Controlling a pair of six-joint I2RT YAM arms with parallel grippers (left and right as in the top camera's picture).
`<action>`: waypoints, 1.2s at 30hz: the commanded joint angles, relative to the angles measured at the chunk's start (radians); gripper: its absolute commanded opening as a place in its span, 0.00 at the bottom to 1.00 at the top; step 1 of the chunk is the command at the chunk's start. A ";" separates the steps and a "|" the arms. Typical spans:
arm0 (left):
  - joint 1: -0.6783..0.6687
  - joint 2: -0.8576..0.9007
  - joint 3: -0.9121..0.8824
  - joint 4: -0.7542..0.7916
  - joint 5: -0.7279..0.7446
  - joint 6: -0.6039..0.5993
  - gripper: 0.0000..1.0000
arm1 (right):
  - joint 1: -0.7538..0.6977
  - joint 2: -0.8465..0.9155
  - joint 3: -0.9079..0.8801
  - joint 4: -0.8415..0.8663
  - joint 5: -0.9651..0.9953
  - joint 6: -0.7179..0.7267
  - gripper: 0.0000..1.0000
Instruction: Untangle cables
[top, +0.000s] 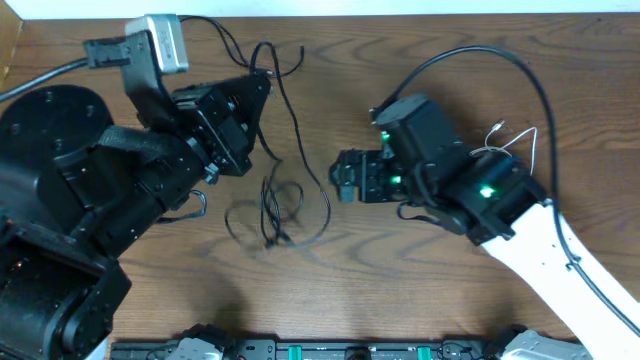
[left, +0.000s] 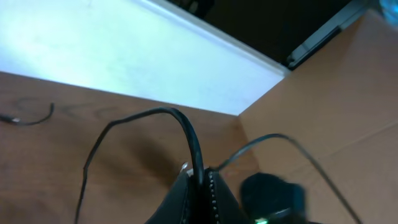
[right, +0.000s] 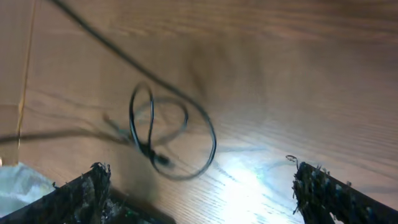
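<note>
My left tool (left: 200, 182) is pressed together on a black cord (left: 186, 134), which passes between its fingertips and arches away on both sides. In the overhead view this tool sits toward the far edge of the bench (top: 400, 300), and the cord runs from it down to the tangle (top: 275, 212) — a loose cluster of thin black loops hanging above the wood between my two arms. I judge this hold to be an anchor: with one strand pinched and drawn away from the cluster, the crossings can open out and the other tool gains room to work. My right tool (top: 342, 180) stands spread wide, holding and touching nothing — its fingers (right: 81, 196) frame the loops from just beside them, apart from every strand. It appears placed to close on one loop and draw it the opposite way. I cannot make out a white cord among the loops.
</note>
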 joint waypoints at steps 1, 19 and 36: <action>0.000 -0.014 0.015 0.020 0.024 -0.043 0.08 | 0.043 0.046 0.002 0.051 -0.003 0.045 0.93; 0.000 -0.080 0.016 0.040 0.030 -0.089 0.07 | 0.099 0.422 0.002 0.199 0.024 0.212 0.86; 0.000 -0.176 0.016 -0.117 -0.272 -0.079 0.07 | -0.222 0.430 0.002 -0.161 0.201 0.136 0.82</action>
